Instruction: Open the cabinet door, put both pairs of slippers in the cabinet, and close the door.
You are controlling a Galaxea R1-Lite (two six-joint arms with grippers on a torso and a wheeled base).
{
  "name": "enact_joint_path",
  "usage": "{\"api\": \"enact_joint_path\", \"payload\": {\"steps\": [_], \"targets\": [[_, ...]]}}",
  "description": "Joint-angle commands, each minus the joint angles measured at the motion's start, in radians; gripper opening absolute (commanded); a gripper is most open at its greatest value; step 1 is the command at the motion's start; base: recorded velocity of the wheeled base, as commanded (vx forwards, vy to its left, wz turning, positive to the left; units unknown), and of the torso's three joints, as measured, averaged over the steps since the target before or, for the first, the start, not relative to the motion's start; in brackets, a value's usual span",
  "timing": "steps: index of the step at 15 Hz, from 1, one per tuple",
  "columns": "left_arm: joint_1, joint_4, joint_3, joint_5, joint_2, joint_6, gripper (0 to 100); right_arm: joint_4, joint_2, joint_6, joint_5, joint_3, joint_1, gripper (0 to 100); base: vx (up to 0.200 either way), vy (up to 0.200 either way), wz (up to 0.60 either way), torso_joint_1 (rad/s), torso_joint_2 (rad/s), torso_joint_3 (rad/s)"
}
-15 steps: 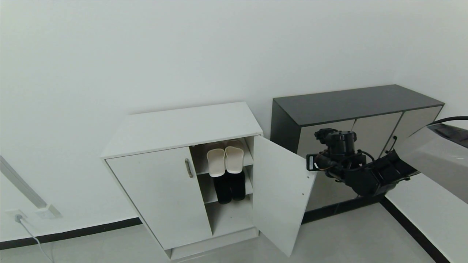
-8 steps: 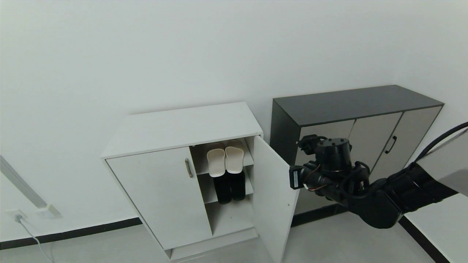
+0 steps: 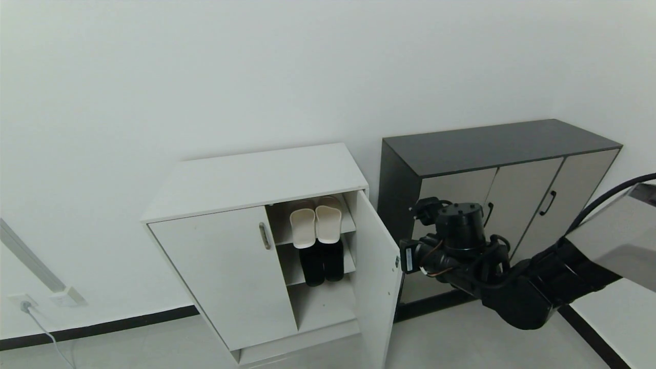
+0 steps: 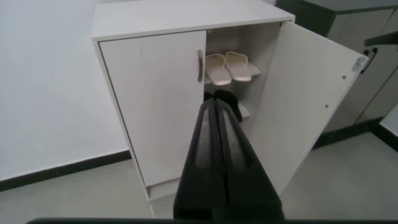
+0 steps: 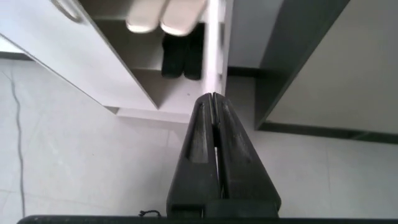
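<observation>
Nearly done, it seems. The right gripper (image 5: 214,102), fingers pressed together, is just beside the outer face of the half-open door (image 3: 375,277), right of middle in the head view. The left gripper (image 4: 216,107) is pressed together too, holding nothing. Farther in, the white slippers (image 3: 316,225) lie high up in the white cabinet (image 3: 256,179), the black slippers (image 3: 323,262) right below. Only shutting the door is left.
</observation>
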Motion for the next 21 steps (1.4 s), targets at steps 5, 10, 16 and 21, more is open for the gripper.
{"api": "enact_joint_path", "payload": {"steps": [5,10,16,21], "targets": [[0.0,0.0,0.0,0.0,0.0,-0.001,0,-0.002,0.09,0.003,0.0,-0.026,0.034,0,0.0,0.0,0.0,0.0,0.0,0.0],[0.0,0.0,0.0,0.0,0.0,-0.001,0,-0.018,0.038,0.052,0.018,-0.016,0.133,0,0.0,0.0,0.0,0.0,0.0,0.0],[0.0,0.0,0.0,0.0,0.0,-0.001,0,-0.055,-0.034,0.053,0.084,0.044,0.155,0,0.0,0.0,0.0,0.0,0.0,0.0],[0.0,0.0,0.0,0.0,0.0,-0.002,0,-0.131,-0.039,0.0,0.086,0.078,0.138,0,0.0,0.0,0.0,0.0,0.0,0.0]]}}
